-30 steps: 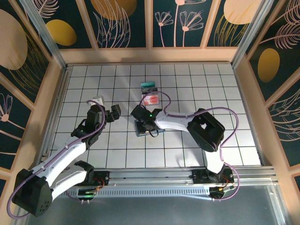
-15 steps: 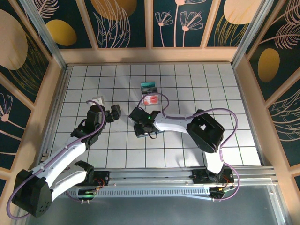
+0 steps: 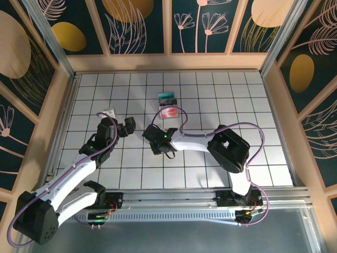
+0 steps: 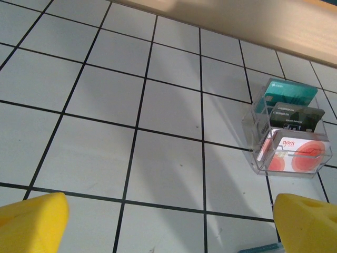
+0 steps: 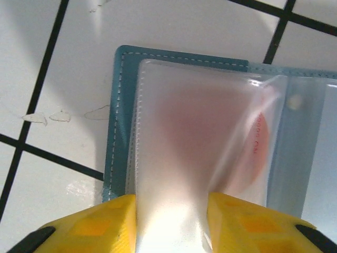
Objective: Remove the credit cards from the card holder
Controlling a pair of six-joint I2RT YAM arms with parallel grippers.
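Note:
The slate-blue card holder (image 5: 118,121) lies open on the white tiled table. My right gripper (image 5: 171,224) is shut on its frosted plastic sleeve (image 5: 179,132), which bulges up between the yellow fingers. A whitish-pink card with a red mark (image 5: 254,139) shows blurred through the sleeve. In the top view the right gripper (image 3: 156,138) sits over the holder and hides most of it. A teal card (image 4: 289,94) and a whitish card with red circles (image 4: 297,155) stand in a clear box. My left gripper (image 4: 169,224) hangs open over bare tiles, left of that box.
The clear tiered box (image 4: 251,124) also holds a dark grey card (image 4: 295,118); from above the box (image 3: 168,105) is behind the right gripper. Wooden walls (image 3: 168,62) ring the table. The left gripper (image 3: 128,127) hovers left of the holder.
My right gripper has shifted a little over the card holder, which now shows less in the top view. The left arm has held still.

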